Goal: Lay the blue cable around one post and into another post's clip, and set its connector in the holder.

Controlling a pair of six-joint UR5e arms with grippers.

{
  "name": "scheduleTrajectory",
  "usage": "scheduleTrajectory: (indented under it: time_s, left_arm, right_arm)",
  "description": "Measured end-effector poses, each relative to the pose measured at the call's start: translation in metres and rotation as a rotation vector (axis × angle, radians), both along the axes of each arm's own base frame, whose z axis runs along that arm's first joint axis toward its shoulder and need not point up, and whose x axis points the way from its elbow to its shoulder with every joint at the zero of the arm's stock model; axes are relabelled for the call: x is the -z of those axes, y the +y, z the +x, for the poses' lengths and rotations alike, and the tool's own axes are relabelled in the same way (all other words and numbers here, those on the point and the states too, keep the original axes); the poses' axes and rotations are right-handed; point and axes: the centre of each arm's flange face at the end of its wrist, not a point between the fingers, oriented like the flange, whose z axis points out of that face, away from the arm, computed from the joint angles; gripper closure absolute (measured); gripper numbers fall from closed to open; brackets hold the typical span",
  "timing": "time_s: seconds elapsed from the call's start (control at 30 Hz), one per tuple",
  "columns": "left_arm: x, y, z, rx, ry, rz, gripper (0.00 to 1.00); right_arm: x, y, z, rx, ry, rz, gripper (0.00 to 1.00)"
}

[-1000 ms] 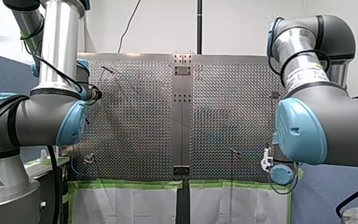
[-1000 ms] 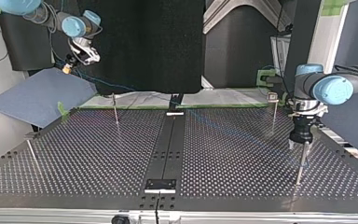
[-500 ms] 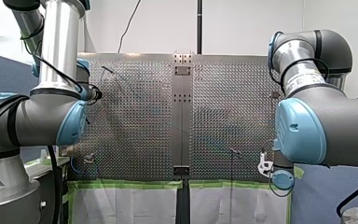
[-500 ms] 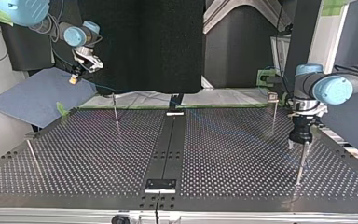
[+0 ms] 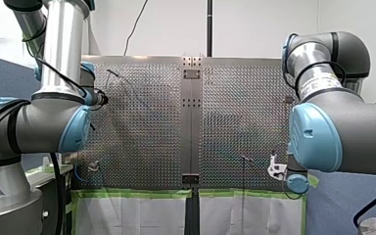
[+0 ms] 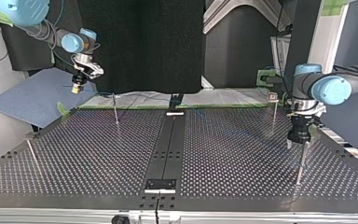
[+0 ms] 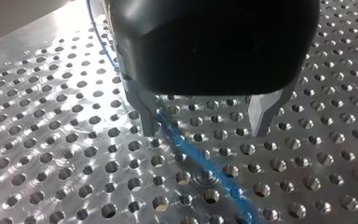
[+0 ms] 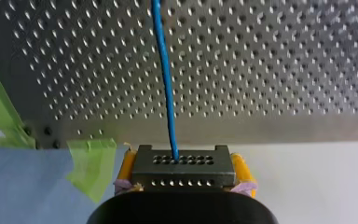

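My right pincer (image 6: 78, 87) is clamped on the black connector (image 8: 183, 171), and its yellow pads (image 8: 243, 169) press on the two sides of it. The blue cable (image 8: 166, 84) comes out of the connector's face and goes straight ahead of this pincer, over the edge of the perforated desk (image 8: 270, 70). My left pincer (image 7: 206, 122) hangs close above the desk with its metal fingers (image 7: 263, 114) apart. There the cable passes just beside one finger and runs under the gap between them. In the top view a thin post (image 6: 301, 161) stands under this pincer.
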Motion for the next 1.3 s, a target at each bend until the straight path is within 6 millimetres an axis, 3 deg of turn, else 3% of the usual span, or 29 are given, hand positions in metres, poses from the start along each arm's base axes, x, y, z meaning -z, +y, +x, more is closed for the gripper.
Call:
scheduleTrajectory:
  time_s: [0.37,0.83,1.07,1.3]
  left_arm:
    - [0.000,-0.001,0.000,0.001,0.000,0.000,0.02]
    - [0.000,-0.001,0.000,-0.001,0.000,-0.002,0.02]
    - [0.000,-0.001,0.000,-0.001,0.000,-0.004,0.02]
    - [0.000,-0.001,0.000,0.000,0.001,-0.008,0.02]
  right_arm:
    - [0.003,0.004,0.013,-0.100,0.029,0.022,1.00]
    - [0.006,0.001,0.002,-0.170,0.033,0.030,1.00]
    - [0.022,0.001,-0.001,-0.219,0.009,0.026,1.00]
    - [0.026,-0.001,0.002,-0.271,0.014,0.027,1.00]
